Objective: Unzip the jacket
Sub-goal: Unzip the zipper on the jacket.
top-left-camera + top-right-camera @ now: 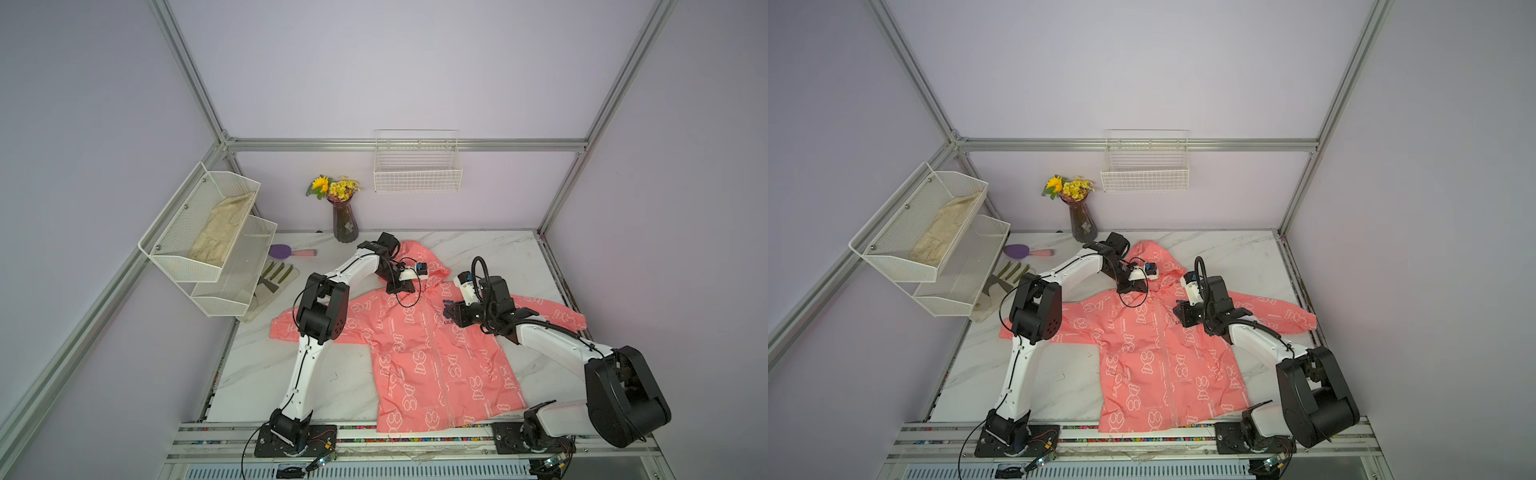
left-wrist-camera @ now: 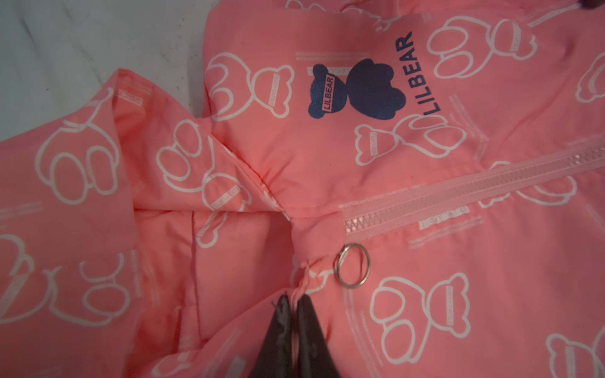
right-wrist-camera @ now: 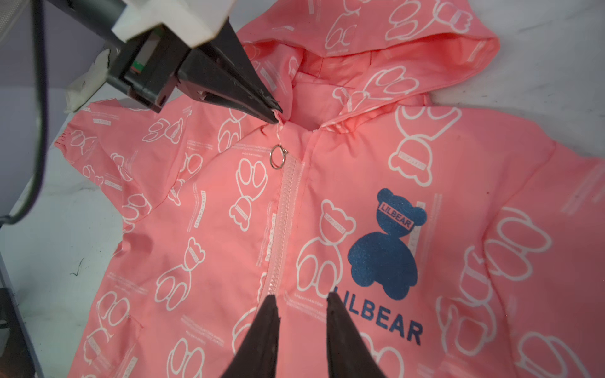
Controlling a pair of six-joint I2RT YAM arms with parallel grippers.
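Note:
The coral-pink hooded jacket [image 1: 432, 357] [image 1: 1158, 357] lies flat on the marble table, front up, with its zipper [image 3: 284, 212] [image 2: 458, 189] closed. A metal pull ring [image 3: 271, 157] [image 2: 351, 285] lies at the zipper's top. My left gripper [image 2: 294, 297] [image 3: 276, 117] [image 1: 409, 287] is shut on a pinch of collar fabric just beyond the ring. My right gripper [image 3: 301, 301] [image 1: 446, 311] is open over the chest, with one fingertip at the zipper and one by the blue LILBEAR logo [image 3: 386, 242]. Nothing is between its fingers.
A vase of yellow flowers [image 1: 345, 220] stands at the back, close to the left arm. A purple brush [image 1: 286, 251] and a work glove [image 1: 274, 282] lie at the left. A mesh shelf [image 1: 183, 266] holds beige cloth. A wire basket [image 1: 417, 174] hangs on the back wall.

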